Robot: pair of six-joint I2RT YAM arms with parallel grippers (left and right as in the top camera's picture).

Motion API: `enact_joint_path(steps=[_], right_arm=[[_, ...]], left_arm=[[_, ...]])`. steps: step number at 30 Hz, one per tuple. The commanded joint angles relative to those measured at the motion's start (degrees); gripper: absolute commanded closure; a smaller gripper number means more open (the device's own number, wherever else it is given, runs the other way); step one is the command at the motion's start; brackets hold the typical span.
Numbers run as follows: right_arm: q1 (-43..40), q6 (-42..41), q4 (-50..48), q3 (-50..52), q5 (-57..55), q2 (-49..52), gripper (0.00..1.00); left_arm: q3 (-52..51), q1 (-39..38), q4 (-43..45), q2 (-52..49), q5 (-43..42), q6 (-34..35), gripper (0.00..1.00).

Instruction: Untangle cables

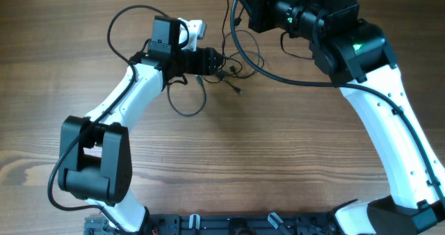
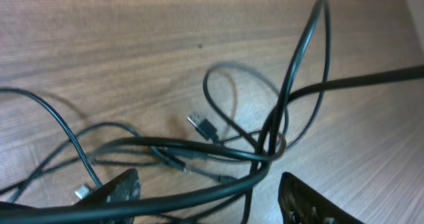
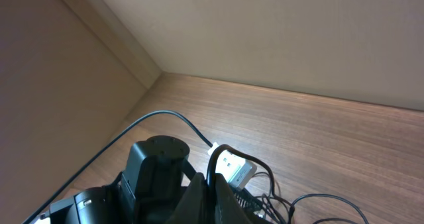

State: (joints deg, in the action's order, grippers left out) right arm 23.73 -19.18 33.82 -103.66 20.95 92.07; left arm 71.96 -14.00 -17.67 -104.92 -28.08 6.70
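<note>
Hovering left gripper, jaws apart, astride the tangled cables, seemingly lining up a pinch; holding right gripper clenched above, possibly tensioning one, grip unclear.

The table is brown wood-grain board, its grain running left to right in the overhead view, with darker streaks and a knot-like swirl near its left edge. The right wrist view shows its far corner, where two plain beige walls meet. The far wall is pale and evenly lit, and the left wall is duller and in shade. A strip runs up the corner between the walls. Soft light leaves a brighter band on the wood beside the far wall. In the left wrist view a small dark speck marks the wood.
</note>
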Motion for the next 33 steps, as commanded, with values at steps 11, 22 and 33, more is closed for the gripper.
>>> enact_joint_path(steps=[11, 22, 33], right_arm=[[-0.17, 1.01, -0.11, -1.57, -0.11, -1.99, 0.95], [-0.17, 0.94, -0.15, -1.57, 0.96, -1.99, 0.95], [-0.2, 0.94, -0.37, -1.57, 0.92, -1.99, 0.95]], left_arm=[[0.26, -2.43, 3.41, -0.87, -2.4, -0.55, 0.3], [0.26, -3.67, 6.16, -4.81, -5.77, -0.52, 0.41], [0.26, -4.0, 6.82, -6.54, -5.46, -0.52, 0.52]])
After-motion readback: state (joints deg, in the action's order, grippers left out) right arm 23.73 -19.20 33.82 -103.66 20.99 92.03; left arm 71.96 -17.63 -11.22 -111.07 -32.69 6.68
